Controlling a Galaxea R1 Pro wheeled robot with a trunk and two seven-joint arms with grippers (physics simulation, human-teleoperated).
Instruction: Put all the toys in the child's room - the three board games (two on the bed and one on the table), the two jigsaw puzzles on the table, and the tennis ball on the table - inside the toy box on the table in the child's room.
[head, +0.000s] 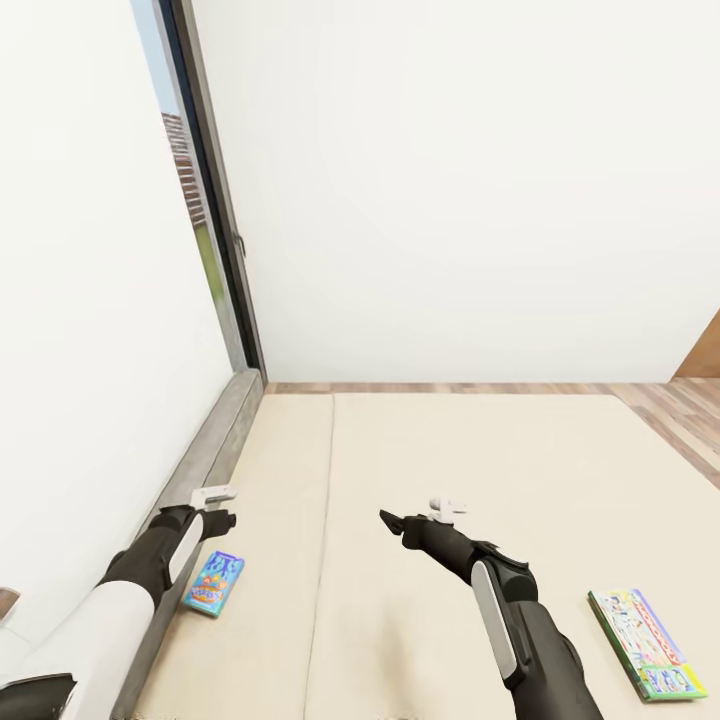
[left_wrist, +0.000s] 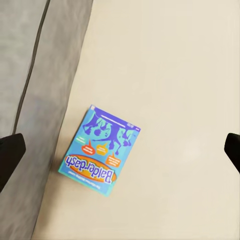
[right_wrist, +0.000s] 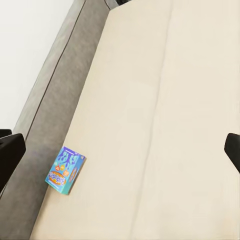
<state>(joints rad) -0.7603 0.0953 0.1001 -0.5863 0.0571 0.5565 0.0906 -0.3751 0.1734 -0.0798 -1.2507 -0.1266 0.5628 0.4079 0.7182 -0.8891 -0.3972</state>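
Note:
Two board games lie flat on the beige mattress (head: 450, 480). A blue Balderdash box (head: 213, 583) rests near the bed's left edge, and a green box (head: 645, 640) lies at the right. My left gripper (head: 218, 518) hovers open high above the bed, well short of the blue box (left_wrist: 101, 150), with its fingertips (left_wrist: 11, 154) wide apart. Over the middle of the mattress my right gripper (head: 392, 520) is open and holds nothing. Its view shows the blue box (right_wrist: 66, 170) off to one side, beyond one of the fingertips (right_wrist: 10, 152).
A grey padded bed frame (head: 210, 440) runs along the left side, against a white wall and a dark-framed window (head: 215, 220). Wooden floor (head: 680, 410) shows beyond the far and right edges of the bed. A white wall stands behind.

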